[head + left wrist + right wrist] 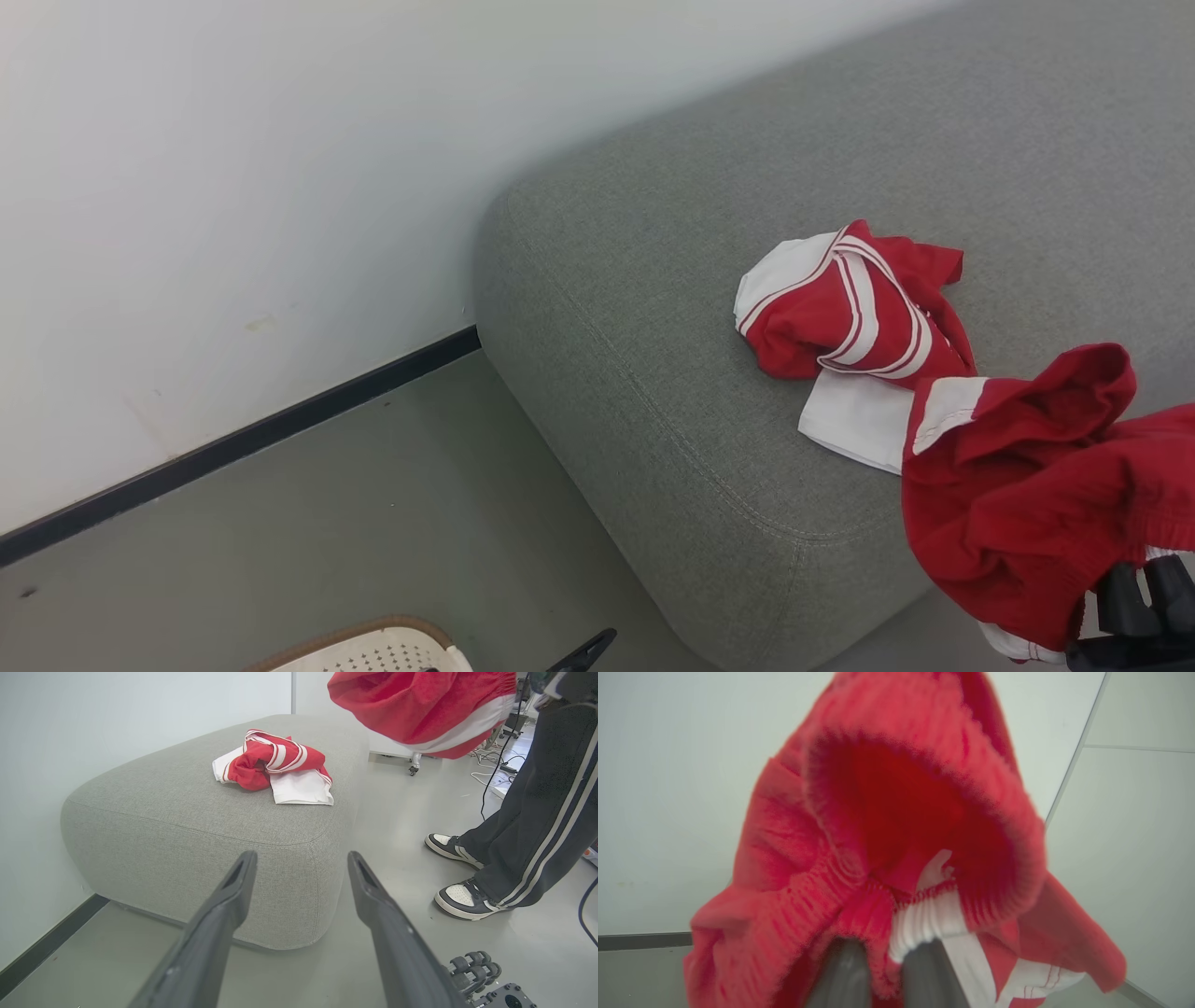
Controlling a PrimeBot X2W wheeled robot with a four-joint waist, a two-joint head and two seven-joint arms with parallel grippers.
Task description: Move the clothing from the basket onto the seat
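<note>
Grey seat (pixel 672 392), person's striped trouser legs (pixel 542 812) beside it in the left wrist view, red garment (pixel 1027 485) held aloft, pinched between the right gripper (pixel 885 949) fingers, crumpled red-and-white garment (pixel 840 317) lying on the seat, basket (pixel 383 649) corner on the floor, left gripper (pixel 301 868) spread, empty.

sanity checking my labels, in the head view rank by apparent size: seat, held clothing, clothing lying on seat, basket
1. seat
2. held clothing, though nearer the camera
3. lying clothing
4. basket, cut off by the edge

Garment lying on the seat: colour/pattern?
The garment is red with white stripes and panels; left wrist view shows it best.
</note>
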